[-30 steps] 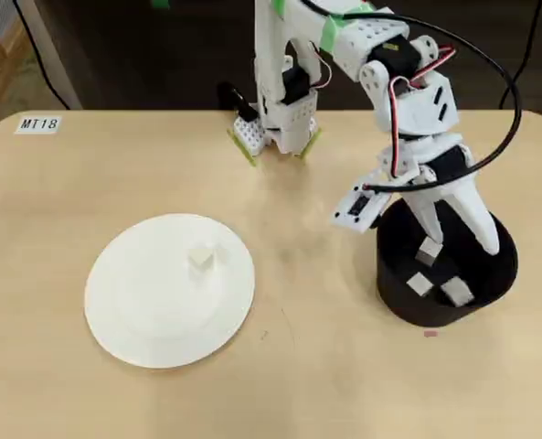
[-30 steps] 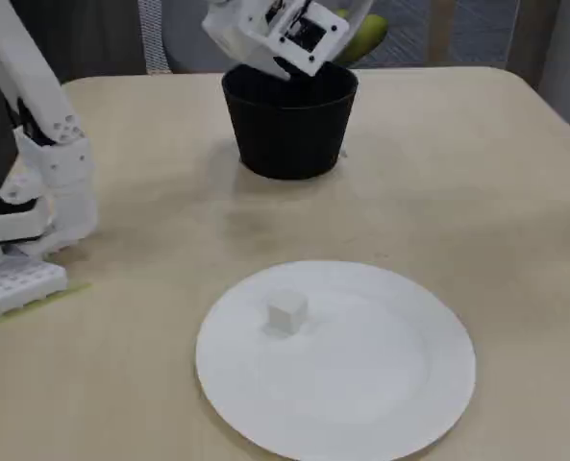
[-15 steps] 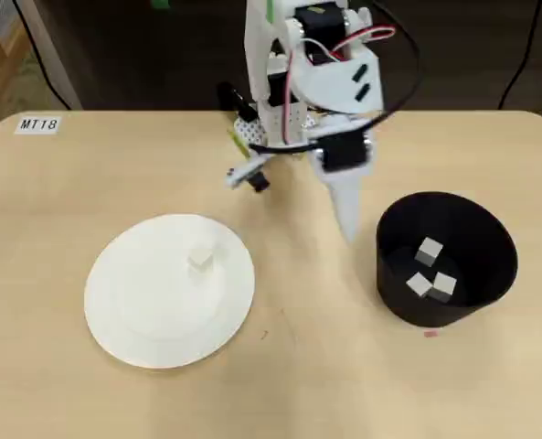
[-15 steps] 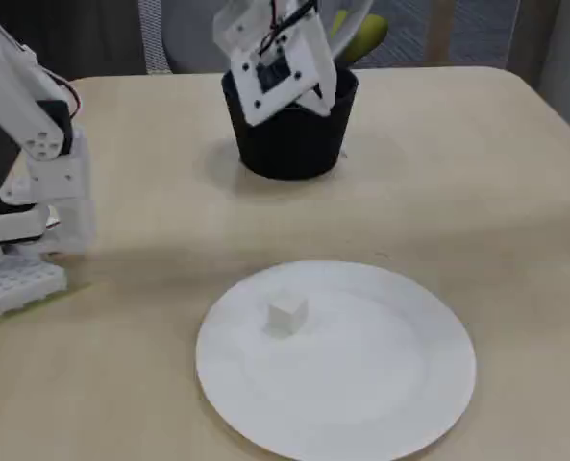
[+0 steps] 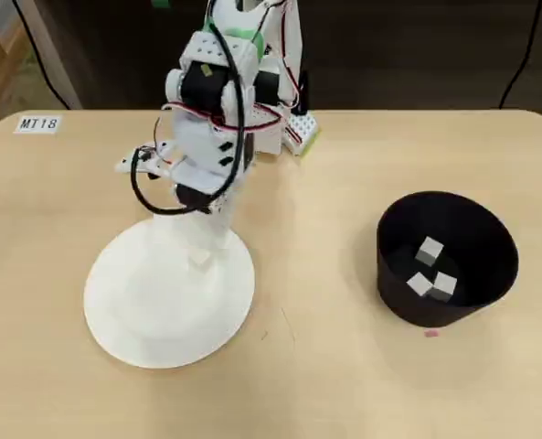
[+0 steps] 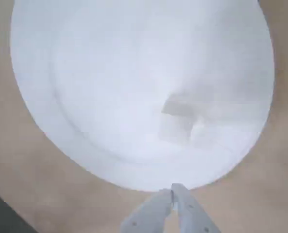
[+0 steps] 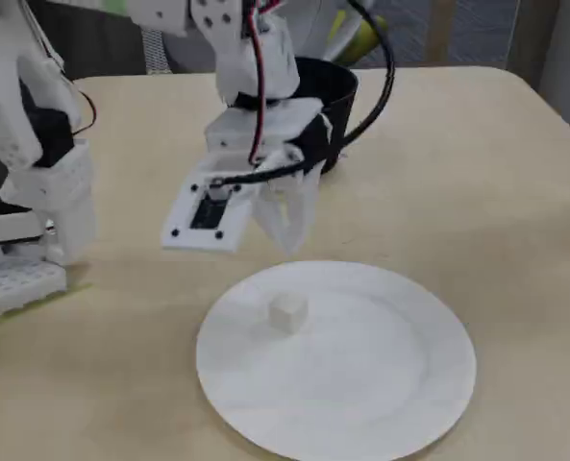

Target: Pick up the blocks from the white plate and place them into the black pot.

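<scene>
One small white block lies on the white plate, near its far edge; it also shows in the wrist view and the fixed view. My gripper hangs just above the plate's rim, a little behind the block, with its fingers closed together and empty. The black pot stands to the right in the overhead view and holds three pale blocks. In the fixed view the pot is partly hidden behind the arm.
The arm's base sits at the table's far edge, and shows at the left of the fixed view. A label reading MT18 is stuck at the far left corner. A small pink mark lies in front of the pot.
</scene>
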Tool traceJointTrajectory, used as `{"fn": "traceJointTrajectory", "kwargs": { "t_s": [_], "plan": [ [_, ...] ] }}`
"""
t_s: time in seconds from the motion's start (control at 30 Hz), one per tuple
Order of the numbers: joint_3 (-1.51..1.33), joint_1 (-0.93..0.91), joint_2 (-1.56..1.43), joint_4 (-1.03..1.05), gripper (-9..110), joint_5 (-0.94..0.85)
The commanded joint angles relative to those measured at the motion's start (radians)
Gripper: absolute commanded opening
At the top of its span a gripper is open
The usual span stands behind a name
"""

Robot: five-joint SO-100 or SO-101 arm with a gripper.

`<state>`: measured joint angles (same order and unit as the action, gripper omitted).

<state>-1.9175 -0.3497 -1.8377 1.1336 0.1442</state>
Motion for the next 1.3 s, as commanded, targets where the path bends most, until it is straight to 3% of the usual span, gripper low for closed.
{"fn": "traceJointTrajectory", "kwargs": {
  "t_s": [0.0, 0.23, 0.3, 0.37, 0.73, 1.27],
  "plan": [
    [-0.097, -0.048, -0.118, -0.124, -2, 0.037],
    [-0.115, -0.02, -0.17, -0.129, -2, 0.091],
    [-0.109, -0.026, -0.17, -0.097, 14, 0.084],
    [-0.106, -0.026, -0.161, -0.061, 22, 0.069],
    [-0.035, -0.049, -0.008, 0.086, 36, -0.057],
    [0.316, -0.081, 0.362, 0.284, 39, -0.153]
  ]
}}
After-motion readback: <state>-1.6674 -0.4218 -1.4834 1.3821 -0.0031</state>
